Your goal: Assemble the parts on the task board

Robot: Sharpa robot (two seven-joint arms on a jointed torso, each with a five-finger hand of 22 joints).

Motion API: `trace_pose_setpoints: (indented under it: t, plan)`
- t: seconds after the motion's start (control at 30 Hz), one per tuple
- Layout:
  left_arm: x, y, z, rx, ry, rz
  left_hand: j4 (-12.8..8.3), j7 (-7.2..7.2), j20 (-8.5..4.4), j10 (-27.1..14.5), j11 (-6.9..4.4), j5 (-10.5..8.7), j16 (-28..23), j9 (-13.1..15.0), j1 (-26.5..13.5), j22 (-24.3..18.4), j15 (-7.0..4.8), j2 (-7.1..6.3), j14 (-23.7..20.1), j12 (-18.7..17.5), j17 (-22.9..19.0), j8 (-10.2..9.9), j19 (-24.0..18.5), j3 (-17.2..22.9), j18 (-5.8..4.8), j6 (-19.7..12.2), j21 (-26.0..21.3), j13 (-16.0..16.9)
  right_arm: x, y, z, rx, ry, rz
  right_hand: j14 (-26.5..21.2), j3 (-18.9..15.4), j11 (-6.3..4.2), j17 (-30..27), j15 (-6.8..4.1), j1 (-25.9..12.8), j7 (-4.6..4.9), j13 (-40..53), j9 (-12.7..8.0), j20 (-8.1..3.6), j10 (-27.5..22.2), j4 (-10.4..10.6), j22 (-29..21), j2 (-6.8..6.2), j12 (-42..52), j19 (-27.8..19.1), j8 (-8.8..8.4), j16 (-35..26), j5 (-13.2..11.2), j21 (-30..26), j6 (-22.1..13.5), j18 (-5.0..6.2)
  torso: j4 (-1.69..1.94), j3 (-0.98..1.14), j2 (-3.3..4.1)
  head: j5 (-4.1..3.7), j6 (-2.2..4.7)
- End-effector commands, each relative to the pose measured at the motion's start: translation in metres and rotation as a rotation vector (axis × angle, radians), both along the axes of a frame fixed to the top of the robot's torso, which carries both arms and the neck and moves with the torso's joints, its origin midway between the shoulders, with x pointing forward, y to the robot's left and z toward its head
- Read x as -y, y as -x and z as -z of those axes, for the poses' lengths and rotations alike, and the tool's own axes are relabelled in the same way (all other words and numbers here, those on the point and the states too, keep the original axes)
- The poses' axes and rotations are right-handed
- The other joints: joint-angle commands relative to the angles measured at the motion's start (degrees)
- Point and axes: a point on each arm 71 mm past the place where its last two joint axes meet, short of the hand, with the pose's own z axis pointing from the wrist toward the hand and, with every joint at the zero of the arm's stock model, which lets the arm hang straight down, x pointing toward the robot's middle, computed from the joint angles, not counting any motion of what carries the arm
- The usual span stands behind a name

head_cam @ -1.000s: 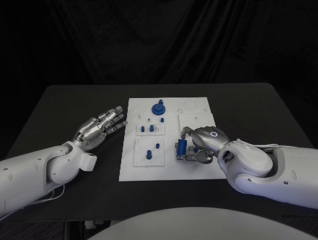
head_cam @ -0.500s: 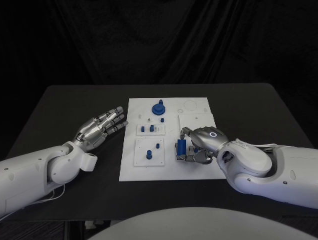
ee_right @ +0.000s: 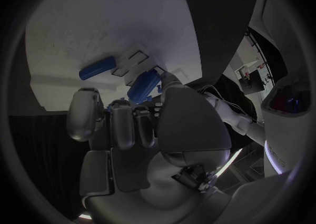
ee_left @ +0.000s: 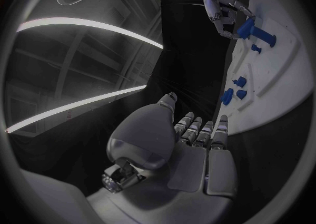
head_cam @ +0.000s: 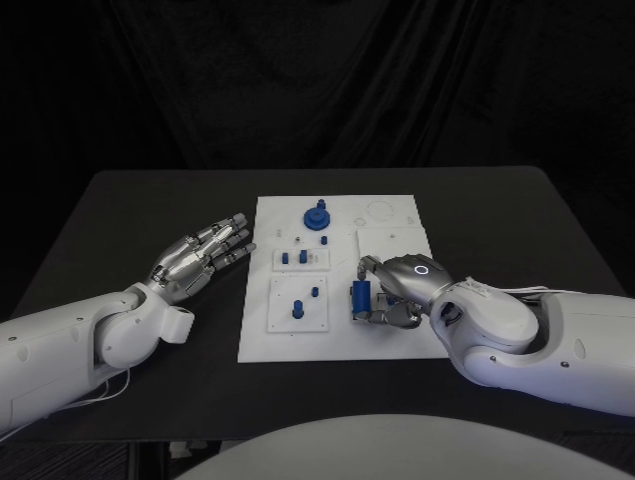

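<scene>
The white task board (head_cam: 332, 340) lies in the middle of the black table. My right hand (head_cam: 401, 285) is over its right half, fingers curled around a blue part (head_cam: 359, 297). In the right wrist view that blue part (ee_right: 145, 85) sits between thumb and fingers, close to a cross-shaped slot (ee_right: 131, 63), and another blue piece (ee_right: 99, 69) lies flat on the board beyond it. My left hand (head_cam: 202, 252) is held open above the table left of the board, fingers spread, holding nothing. A round blue knob (head_cam: 316, 216) stands at the board's far end.
Small blue pegs (head_cam: 303, 258) stand in a plate near the board's middle. Two more blue parts (head_cam: 297, 308) stand in the near left plate. In the left wrist view the left hand (ee_left: 191, 139) points toward the board's edge (ee_left: 276, 76).
My right hand has shifted slightly to the left with the blue part in its grip. The left hand has not moved.
</scene>
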Motion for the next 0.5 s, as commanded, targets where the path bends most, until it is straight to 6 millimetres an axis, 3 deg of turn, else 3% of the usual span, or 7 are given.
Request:
trace_pose_setpoints:
  t: [0.03, 0.33, 0.4, 0.5]
  plan:
    - [0.0018, 0.0007, -0.0005, 0.000, 0.021, 0.009, -0.08, 0.77, 0.40, -0.04, 0.42, 0.22, 0.23, 0.06, -0.56, -0.10, 0.19, -0.16, 0.02, 0.30, 0.09, 0.25, 0.06, 0.42, 1.06, 0.02, 0.25, 0.06, 0.0010, 0.0005, 0.0033, -0.014, 0.033, 0.004, 1.60, 0.09, 0.36, 2.45, 0.50, 1.33, 0.07, 14.88, -0.13, 0.14, 5.89, -0.57, 9.41, 0.10, -0.06, -0.36, 0.30, -0.32, 0.06, -0.50, -0.65, 0.73, 0.01, 0.00, 0.01, 0.05, -0.01]
    - [0.0015, 0.0010, -0.0004, -0.002, 0.021, 0.010, -0.05, 0.77, 0.41, -0.03, 0.47, 0.22, 0.23, 0.06, -0.60, -0.09, 0.19, -0.13, 0.02, 0.33, 0.09, 0.24, 0.07, 0.46, 1.07, 0.01, 0.25, 0.06, 0.0006, 0.0004, 0.0035, -0.015, 0.034, 0.003, 1.37, 0.59, 0.47, 2.18, 0.62, 3.54, 0.19, 14.80, -0.47, 0.25, 5.78, -1.11, 9.31, 0.32, -0.13, -0.62, 1.20, -0.48, 2.02, -0.95, -1.60, 0.81, -0.02, -0.01, 0.07, 0.17, -0.01]
    - [0.0016, 0.0011, -0.0004, -0.002, 0.021, 0.011, -0.05, 0.77, 0.41, -0.03, 0.47, 0.22, 0.23, 0.06, -0.60, -0.09, 0.19, -0.13, 0.02, 0.33, 0.09, 0.24, 0.07, 0.46, 1.07, 0.01, 0.25, 0.06, 0.0005, 0.0004, 0.0034, -0.014, 0.032, 0.002, 1.34, 0.79, 0.50, 2.17, 0.63, 4.00, 0.19, 14.84, -0.57, 0.28, 5.83, -1.17, 9.30, 0.56, -0.09, -0.67, 1.74, -0.46, 4.33, -1.03, -1.62, 0.82, -0.03, -0.02, 0.08, 0.16, -0.01]
    - [0.0017, 0.0011, -0.0003, -0.003, 0.021, 0.012, -0.01, 0.77, 0.42, -0.01, 0.53, 0.22, 0.23, 0.06, -0.68, -0.12, 0.20, -0.10, 0.02, 0.35, 0.08, 0.24, 0.05, 0.52, 1.08, 0.02, 0.24, 0.06, 0.0005, 0.0004, 0.0031, -0.011, 0.028, 0.000, 1.33, 1.30, 0.45, 2.20, 0.61, 4.60, 0.13, 14.91, -0.78, 0.27, 5.92, -1.30, 9.35, 0.97, -0.03, -0.61, 2.87, -0.39, 9.70, -0.87, -1.02, 0.80, 0.01, -0.02, 0.09, 0.13, -0.01]
